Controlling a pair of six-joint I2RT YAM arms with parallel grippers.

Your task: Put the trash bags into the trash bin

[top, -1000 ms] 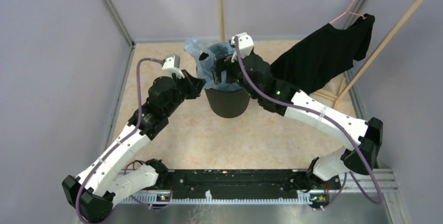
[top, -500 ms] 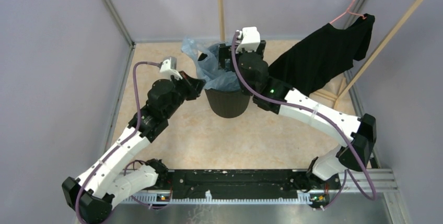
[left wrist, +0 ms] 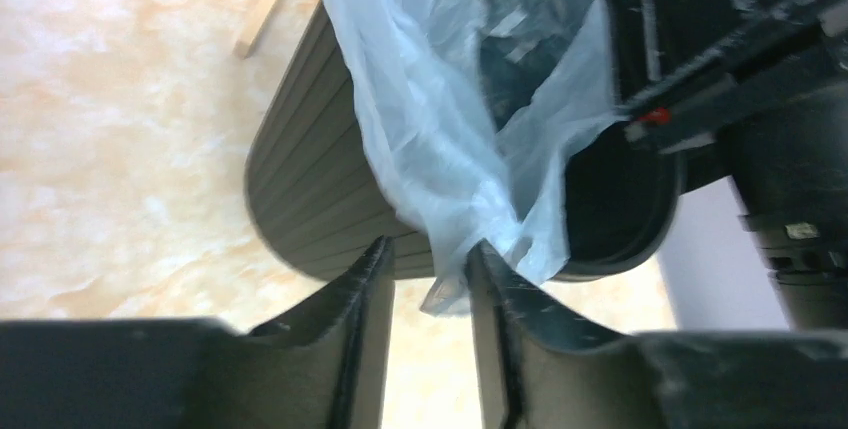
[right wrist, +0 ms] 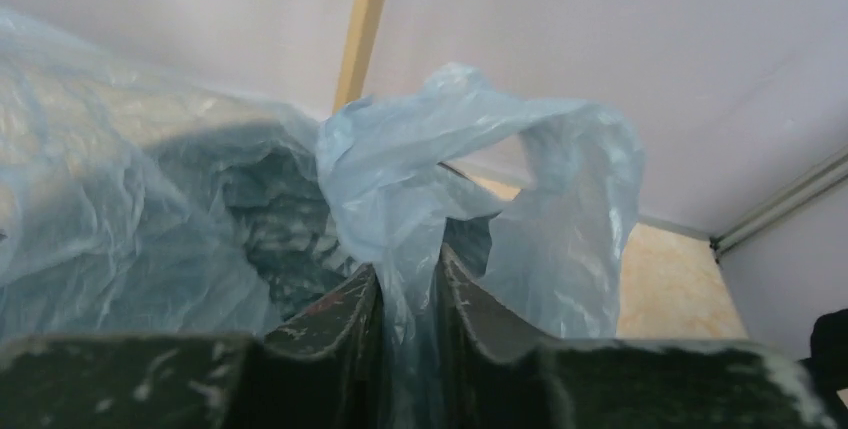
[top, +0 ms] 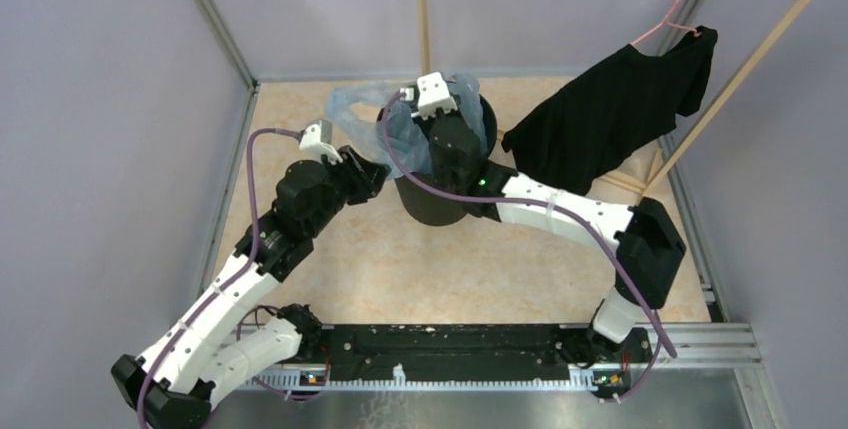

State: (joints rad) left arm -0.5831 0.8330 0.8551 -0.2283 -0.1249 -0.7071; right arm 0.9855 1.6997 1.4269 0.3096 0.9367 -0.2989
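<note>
Down at the bottom of the top view, both arms are reaching up from the black rail (top: 450, 354) toward the middle of the frame. The left gripper (top: 372, 171) is sitting just left of the trash bin (top: 435, 207), right by its side wall. On its wrist cam the two fingers are spread a bit and the tan tabletop is showing through the gap. A loose corner of the trash bag (left wrist: 425, 139) is dangling down between them. It looks like it's brushing the finger on the right of the frame (left wrist: 500, 309), but nothing's squeezing it. The bin itself is standing upright on the tan table (top: 450, 269), just above centre.

The right gripper (right wrist: 405, 294) is hovering over the bin's mouth, coming in from the right side of the frame. Its fingers are pressed nearly together and pinching a bunched fold of the pale blue film, which is looping up above the fingertips. The bag is lying partly inside the bin, with a good chunk spilling over the rim toward the upper left and another bit poking up at the far edge.

Further back, upper right, a black T-shirt (top: 610, 114) is hanging on a pink hanger (top: 668, 11) from the wooden rack (top: 775, 34), with its low end drooping near the bin's right side.
</note>
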